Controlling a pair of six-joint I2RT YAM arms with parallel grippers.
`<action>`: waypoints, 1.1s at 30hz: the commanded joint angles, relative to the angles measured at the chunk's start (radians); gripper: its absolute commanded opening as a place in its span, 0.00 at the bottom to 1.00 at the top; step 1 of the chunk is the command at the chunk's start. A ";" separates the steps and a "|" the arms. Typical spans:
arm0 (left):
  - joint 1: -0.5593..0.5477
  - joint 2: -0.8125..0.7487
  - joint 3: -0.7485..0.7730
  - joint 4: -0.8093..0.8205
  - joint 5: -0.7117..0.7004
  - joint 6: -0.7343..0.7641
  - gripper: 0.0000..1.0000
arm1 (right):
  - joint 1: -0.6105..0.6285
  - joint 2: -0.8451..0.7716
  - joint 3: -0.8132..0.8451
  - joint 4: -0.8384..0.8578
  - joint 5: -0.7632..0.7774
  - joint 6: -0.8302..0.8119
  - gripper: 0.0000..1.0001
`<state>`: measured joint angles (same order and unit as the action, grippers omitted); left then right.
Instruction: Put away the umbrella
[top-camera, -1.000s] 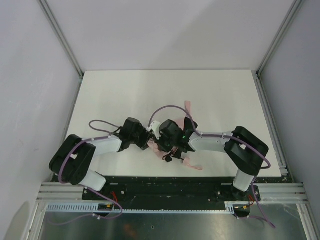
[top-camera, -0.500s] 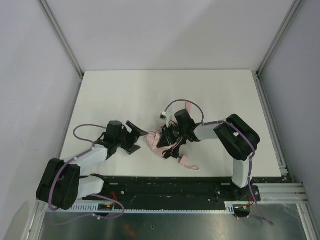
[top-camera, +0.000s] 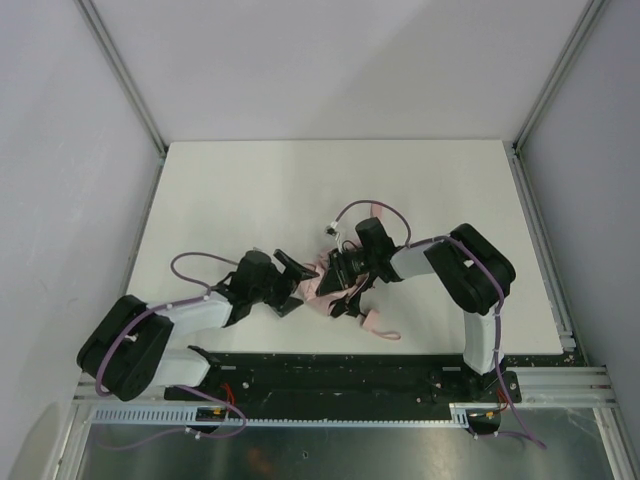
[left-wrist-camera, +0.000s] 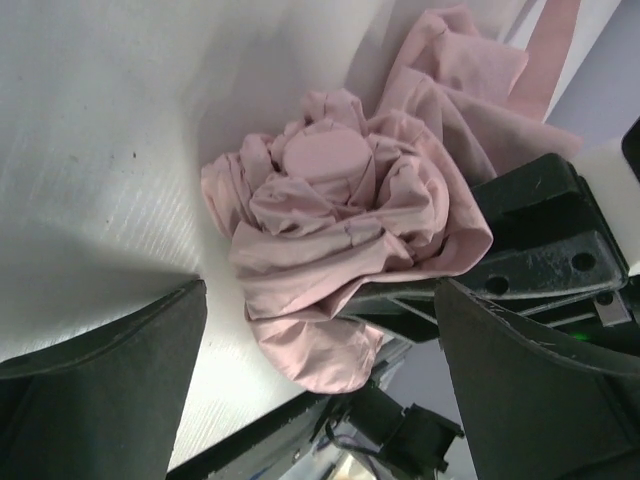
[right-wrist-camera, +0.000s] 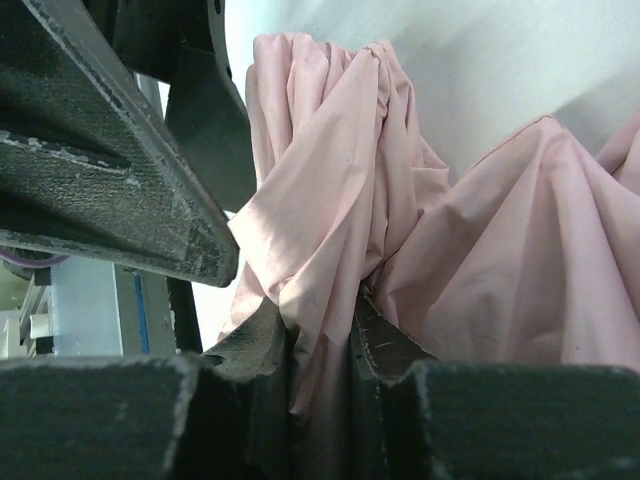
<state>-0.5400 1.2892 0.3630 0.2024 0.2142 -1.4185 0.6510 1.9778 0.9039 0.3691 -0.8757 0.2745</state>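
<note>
The umbrella (top-camera: 316, 290) is laid roughly left-right, cap turned left toward the spread left gripper (top-camera: 294, 286); its fabric is pinched by the right gripper (right-wrist-camera: 320, 340).

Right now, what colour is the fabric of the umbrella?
The umbrella is plain pale pink; the left wrist view shows it best.

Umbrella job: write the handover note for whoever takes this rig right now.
Left gripper: open, its jaws to either side of the umbrella, not gripping it.
Right gripper: shut on a fold of the fabric.
Umbrella: on the table, in its near half, between the two grippers.
Done: canopy collapsed and gathered in loose folds.
Left: tighten the folds and fasten the bundle; no strap shows around it.
</note>
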 joint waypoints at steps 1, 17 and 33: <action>-0.023 0.048 0.033 0.042 -0.170 -0.009 0.99 | 0.000 0.077 -0.079 -0.216 0.083 -0.054 0.00; -0.078 0.249 0.030 0.082 -0.285 0.059 0.50 | 0.002 0.038 -0.069 -0.207 0.060 -0.072 0.00; -0.080 0.264 0.038 0.048 -0.241 0.089 0.00 | 0.032 -0.248 0.051 -0.518 0.306 -0.148 0.57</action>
<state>-0.6159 1.5146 0.4252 0.4103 0.0334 -1.4124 0.6632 1.8328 0.9123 0.1272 -0.7048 0.2089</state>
